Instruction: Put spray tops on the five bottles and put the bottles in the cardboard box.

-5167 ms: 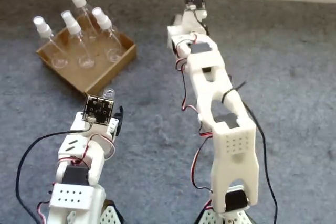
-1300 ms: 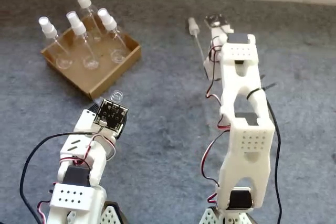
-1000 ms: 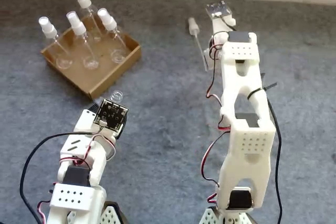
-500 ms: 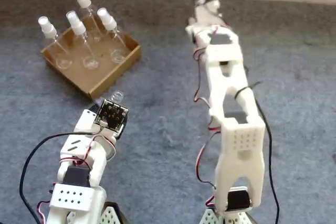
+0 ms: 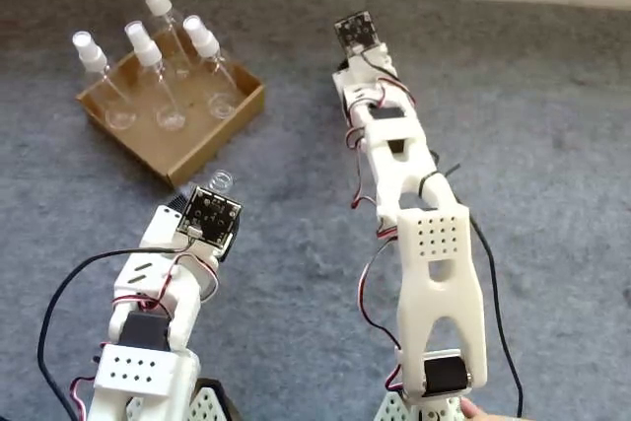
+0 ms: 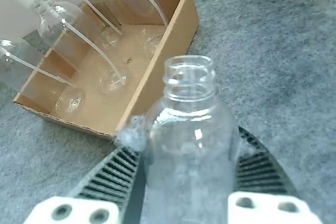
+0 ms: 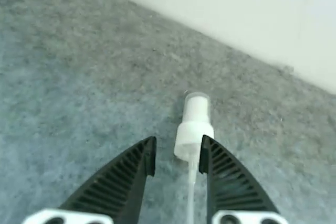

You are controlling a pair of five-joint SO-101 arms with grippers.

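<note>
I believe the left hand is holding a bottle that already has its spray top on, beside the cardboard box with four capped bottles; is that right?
Not quite. The bottle in the left hand has no spray top: the left wrist view shows its neck open. The rest holds: it is beside the cardboard box, which holds four capped bottles.
</note>
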